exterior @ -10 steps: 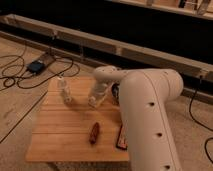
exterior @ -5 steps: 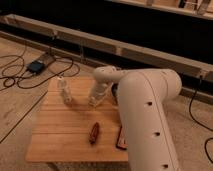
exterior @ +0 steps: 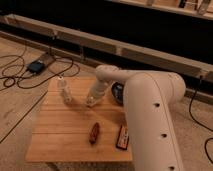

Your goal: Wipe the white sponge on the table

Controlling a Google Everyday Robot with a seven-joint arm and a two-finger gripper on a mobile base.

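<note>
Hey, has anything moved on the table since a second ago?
Nothing visibly moved. The gripper stays low over the table near the white bottle, jaws shut; what, if anything, they hold cannot be seen. The brown object and dark packet lie as before.

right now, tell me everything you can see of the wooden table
The table is low and rectangular, with a top of light wooden planks showing their grain. On it are a small pale bottle standing near the far-left corner in the view, a brown oblong object and a red and black packet toward the near edge, and a dark bowl at the far right, partly behind the arm. The gripper, shut, hangs low over the far middle of the top; contact cannot be told.
</note>
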